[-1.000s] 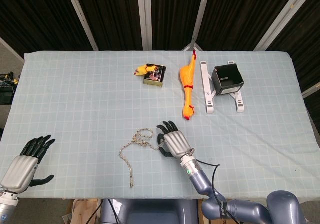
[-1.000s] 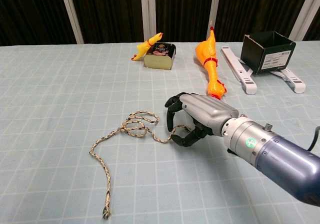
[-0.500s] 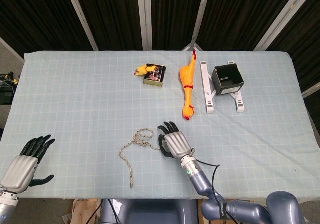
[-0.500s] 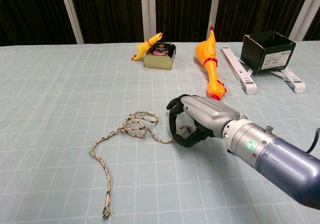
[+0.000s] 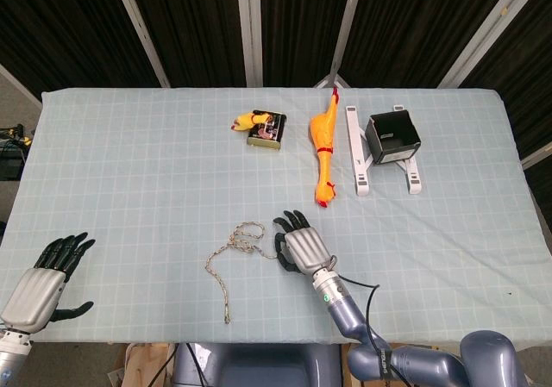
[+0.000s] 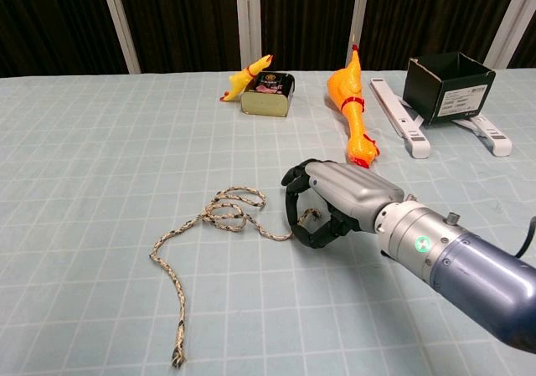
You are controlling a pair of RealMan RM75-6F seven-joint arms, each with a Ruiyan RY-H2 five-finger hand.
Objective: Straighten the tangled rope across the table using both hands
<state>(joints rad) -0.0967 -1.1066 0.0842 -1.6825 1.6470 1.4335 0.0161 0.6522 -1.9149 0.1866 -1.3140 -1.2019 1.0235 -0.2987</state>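
Observation:
The speckled rope point(image 5: 226, 258) lies in the near middle of the table, a small tangle of loops point(image 6: 234, 207) at its far end and a tail point(image 6: 177, 309) running toward the front edge. My right hand point(image 5: 302, 245) sits at the rope's right end point(image 6: 311, 215), its fingers curled down over it and the thumb underneath, pinching that end. My left hand point(image 5: 43, 279) rests far off at the front left corner, fingers spread and holding nothing. It is out of the chest view.
A long rubber chicken point(image 5: 323, 146) lies behind the right hand. A small chicken and a tin point(image 5: 266, 130) sit further back. A black box on a white stand point(image 5: 392, 137) stands at the back right.
The right hand's fingers have curled in tighter over the rope's right end, and the hand has shifted slightly right. The left hand has not moved.

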